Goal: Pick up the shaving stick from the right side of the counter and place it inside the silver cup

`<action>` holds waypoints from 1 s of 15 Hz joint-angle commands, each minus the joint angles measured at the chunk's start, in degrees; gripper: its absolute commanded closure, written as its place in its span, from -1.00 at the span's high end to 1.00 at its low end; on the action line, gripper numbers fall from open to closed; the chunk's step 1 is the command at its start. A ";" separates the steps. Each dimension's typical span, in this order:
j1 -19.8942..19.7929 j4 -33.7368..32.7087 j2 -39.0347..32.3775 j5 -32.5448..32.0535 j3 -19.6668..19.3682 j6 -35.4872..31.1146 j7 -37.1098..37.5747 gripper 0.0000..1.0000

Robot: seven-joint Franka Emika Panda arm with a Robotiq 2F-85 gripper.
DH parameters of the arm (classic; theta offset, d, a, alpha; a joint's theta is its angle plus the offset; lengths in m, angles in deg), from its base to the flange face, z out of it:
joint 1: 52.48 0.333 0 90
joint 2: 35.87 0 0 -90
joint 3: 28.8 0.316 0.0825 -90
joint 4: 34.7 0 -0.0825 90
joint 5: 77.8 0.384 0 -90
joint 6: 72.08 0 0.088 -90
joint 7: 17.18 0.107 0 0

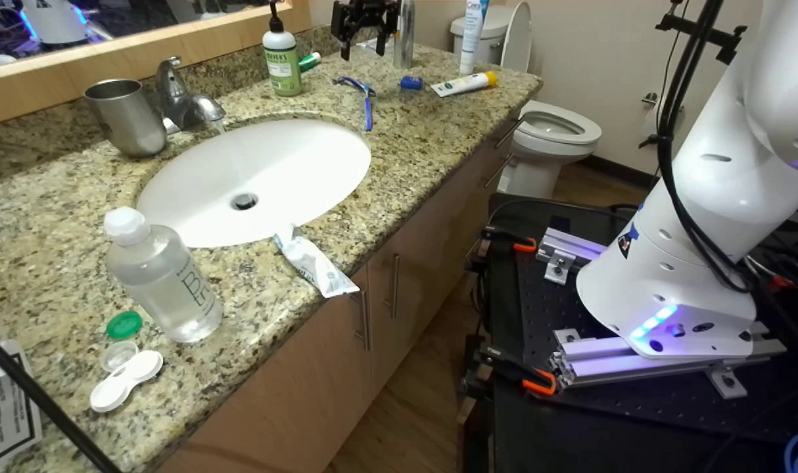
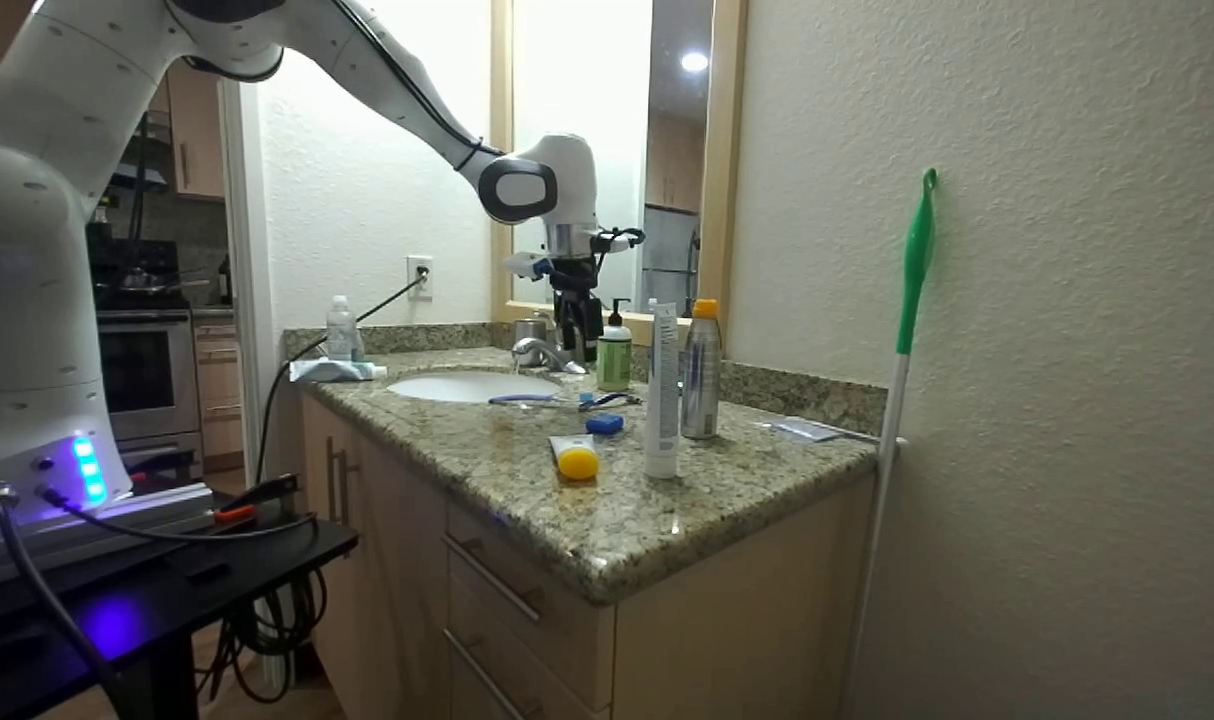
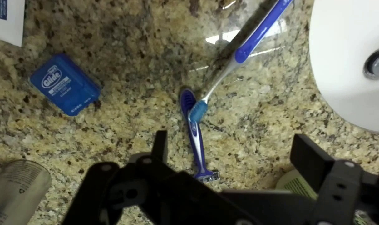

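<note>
The shaving stick (image 3: 199, 150) is a razor with a thin blue-and-white handle and a metallic head. It lies flat on the granite counter and also shows in both exterior views (image 1: 354, 83) (image 2: 609, 401). The head of a blue toothbrush (image 3: 258, 34) rests across its handle. My gripper (image 3: 230, 140) is open and empty above the counter, with the razor's lower handle and head between the fingers in the wrist view, nearer the left finger. It also shows in both exterior views (image 1: 363, 49) (image 2: 579, 345). The silver cup (image 1: 126, 118) stands upright beside the tap, beyond the sink.
A green soap bottle (image 1: 282, 64) stands near my gripper, partly behind a finger in the wrist view. A silver can (image 2: 702, 380), a standing white tube (image 2: 662, 400), a blue floss box (image 3: 64, 84) and a yellow-capped tube (image 1: 463, 84) are nearby. The tap (image 1: 185, 108) overhangs the sink (image 1: 320, 141).
</note>
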 commanded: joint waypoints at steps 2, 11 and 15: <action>-2.28 -1.29 -0.68 -1.94 2.16 0.22 0.86 1.00; -4.89 -2.72 -3.69 -6.91 3.68 3.13 -2.82 1.00; -4.50 -5.46 -7.42 -7.37 2.89 -1.50 1.40 1.00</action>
